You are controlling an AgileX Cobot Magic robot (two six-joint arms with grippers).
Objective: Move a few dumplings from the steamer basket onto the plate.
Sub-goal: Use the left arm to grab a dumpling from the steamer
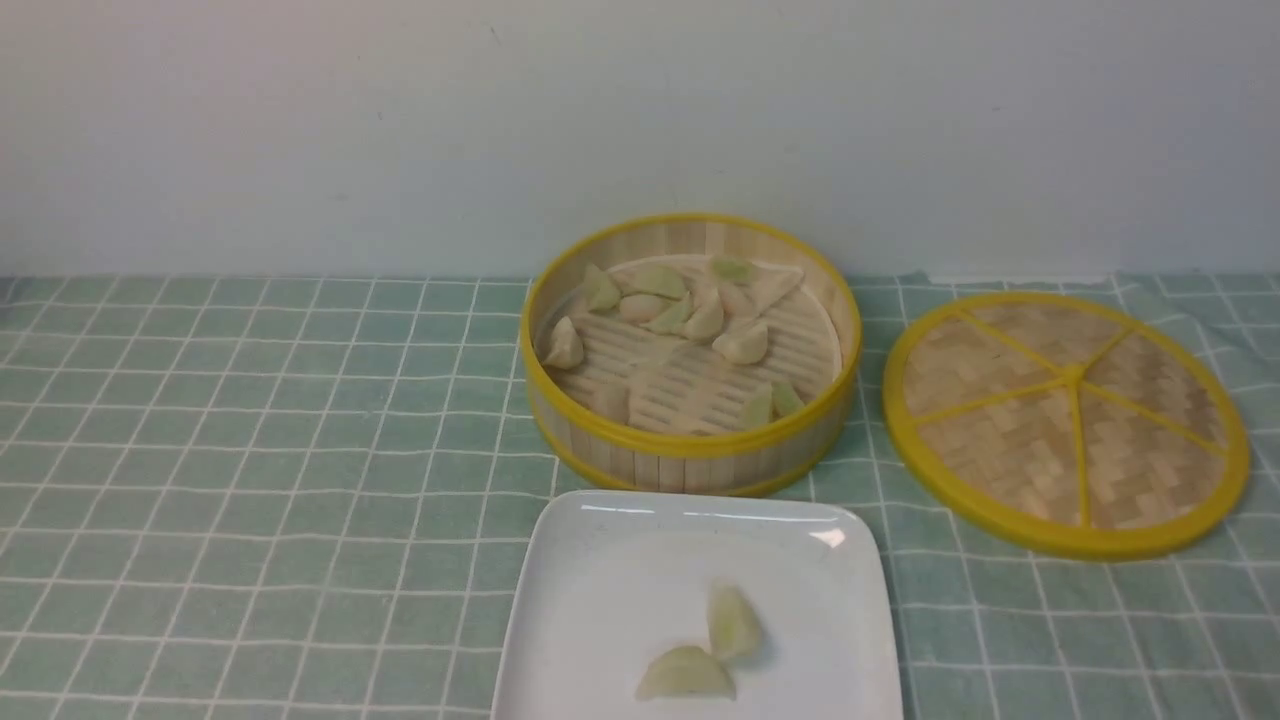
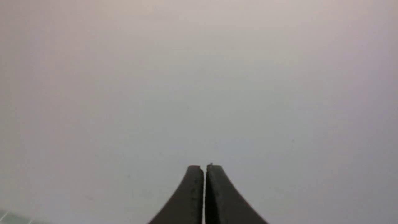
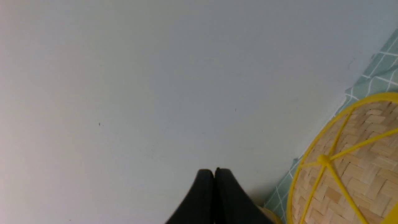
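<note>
The round bamboo steamer basket [image 1: 690, 455] with yellow rims stands at the middle of the table and holds several pale dumplings [image 1: 742, 343]. In front of it lies the white square plate [image 1: 600, 590] with two dumplings [image 1: 733, 622] on it. Neither arm shows in the front view. My left gripper [image 2: 204, 168] is shut with nothing between its dark fingers and faces a plain wall. My right gripper [image 3: 214, 171] is also shut and empty, facing the wall beside the lid.
The flat woven lid [image 1: 1068, 420] with a yellow rim lies right of the steamer; the same lid [image 3: 351, 168] shows in the right wrist view. A green checked cloth [image 1: 250, 450] covers the table. A pale wall [image 1: 400, 130] stands behind.
</note>
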